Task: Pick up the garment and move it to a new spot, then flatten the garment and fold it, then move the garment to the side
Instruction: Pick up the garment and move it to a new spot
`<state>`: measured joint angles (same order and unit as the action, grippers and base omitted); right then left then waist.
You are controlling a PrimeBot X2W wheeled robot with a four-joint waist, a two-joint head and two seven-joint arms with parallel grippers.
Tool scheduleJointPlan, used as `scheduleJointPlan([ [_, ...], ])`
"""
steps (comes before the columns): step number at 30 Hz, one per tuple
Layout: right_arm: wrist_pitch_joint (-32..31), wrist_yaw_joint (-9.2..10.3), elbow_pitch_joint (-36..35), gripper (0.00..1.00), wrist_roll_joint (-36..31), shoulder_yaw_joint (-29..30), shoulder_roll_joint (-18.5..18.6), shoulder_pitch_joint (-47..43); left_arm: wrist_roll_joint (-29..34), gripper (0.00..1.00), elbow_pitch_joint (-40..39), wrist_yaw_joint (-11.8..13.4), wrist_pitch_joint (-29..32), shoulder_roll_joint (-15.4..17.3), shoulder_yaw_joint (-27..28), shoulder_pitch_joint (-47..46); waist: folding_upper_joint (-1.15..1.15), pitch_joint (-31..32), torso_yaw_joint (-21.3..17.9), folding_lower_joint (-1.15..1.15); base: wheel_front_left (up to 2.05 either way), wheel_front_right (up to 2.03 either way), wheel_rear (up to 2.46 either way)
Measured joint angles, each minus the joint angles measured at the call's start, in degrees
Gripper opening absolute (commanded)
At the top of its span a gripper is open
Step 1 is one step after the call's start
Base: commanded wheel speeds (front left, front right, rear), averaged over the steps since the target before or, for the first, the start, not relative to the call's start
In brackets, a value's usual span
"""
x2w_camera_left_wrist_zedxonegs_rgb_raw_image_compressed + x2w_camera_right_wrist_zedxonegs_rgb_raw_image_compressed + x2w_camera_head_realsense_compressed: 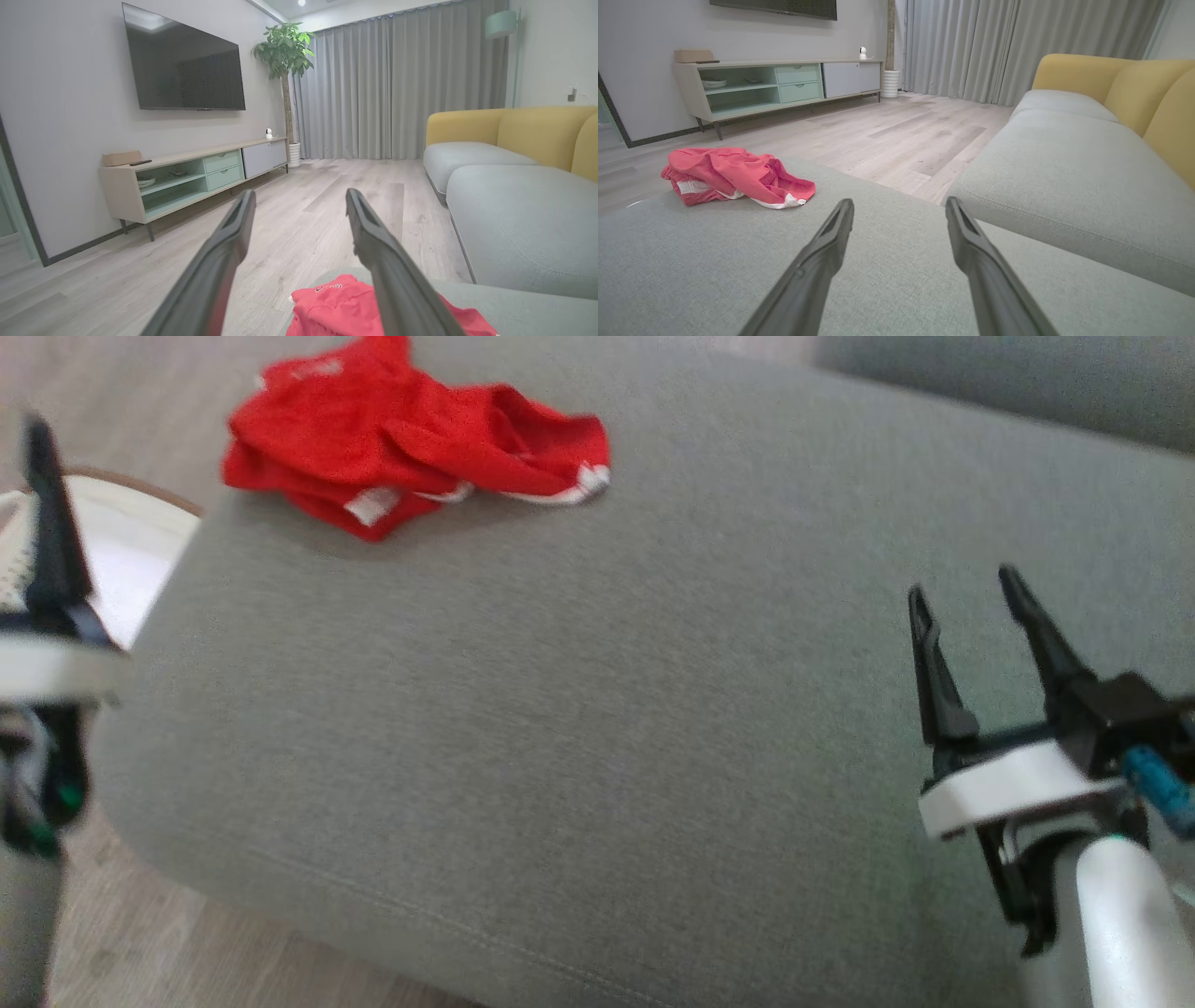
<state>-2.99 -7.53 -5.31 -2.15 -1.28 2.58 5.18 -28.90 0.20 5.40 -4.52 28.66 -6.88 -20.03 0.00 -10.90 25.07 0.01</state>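
The garment (411, 439) is a crumpled red piece with white trim, lying at the far left corner of a grey cushioned seat (560, 728). My right gripper (963, 583) hovers open over the seat's near right part, well away from the cloth. In the right wrist view its fingers (822, 261) stand apart with nothing between them, and the garment (733, 175) lies ahead to the left. My left gripper (300, 193) is open and empty, raised above and just short of the garment (336, 308). In the head view one blurred dark finger (47, 523) of it rises at the left edge.
A round white basket (140, 551) stands beside the seat's left edge. A grey sofa with yellow backrests (1064, 163) sits to the right up against the seat. A TV cabinet (187, 177) lines the far wall.
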Motion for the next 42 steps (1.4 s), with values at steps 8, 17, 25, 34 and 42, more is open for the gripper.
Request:
scheduleJointPlan([
  [8,-3.5,0.00,-5.3,1.00,-4.0,-1.0,0.2,5.6,-4.1,1.00,16.7,-4.0,5.7,1.1,0.4,-17.2,0.00,-9.3,-5.6,0.01,0.00,0.00,0.00],
  [17,-5.2,0.00,-9.1,1.00,-6.6,-0.4,0.2,6.2,-4.4,1.00,34.4,-10.1,8.0,-2.5,-5.5,-23.8,0.00,-17.9,-11.4,0.00,0.00,0.00,0.00],
  [25,-5.1,0.00,-9.4,1.00,-6.4,-0.3,0.2,6.2,-4.6,1.00,42.2,-12.0,8.5,-3.5,-8.5,-28.3,0.00,-21.5,-13.9,-0.01,0.00,0.00,0.00],
  [34,-2.7,0.00,-5.7,1.00,-4.0,-0.1,0.2,6.2,-2.5,0.00,48.1,-12.0,2.6,-2.5,-9.7,-30.9,0.00,-18.8,-15.4,-0.01,0.00,0.00,0.00],
  [42,2.0,0.00,1.8,1.00,1.1,0.8,0.2,5.4,0.1,0.00,45.6,-12.1,1.6,-0.1,-13.4,-31.4,0.00,-8.8,-17.2,-0.02,0.00,0.00,0.00],
])
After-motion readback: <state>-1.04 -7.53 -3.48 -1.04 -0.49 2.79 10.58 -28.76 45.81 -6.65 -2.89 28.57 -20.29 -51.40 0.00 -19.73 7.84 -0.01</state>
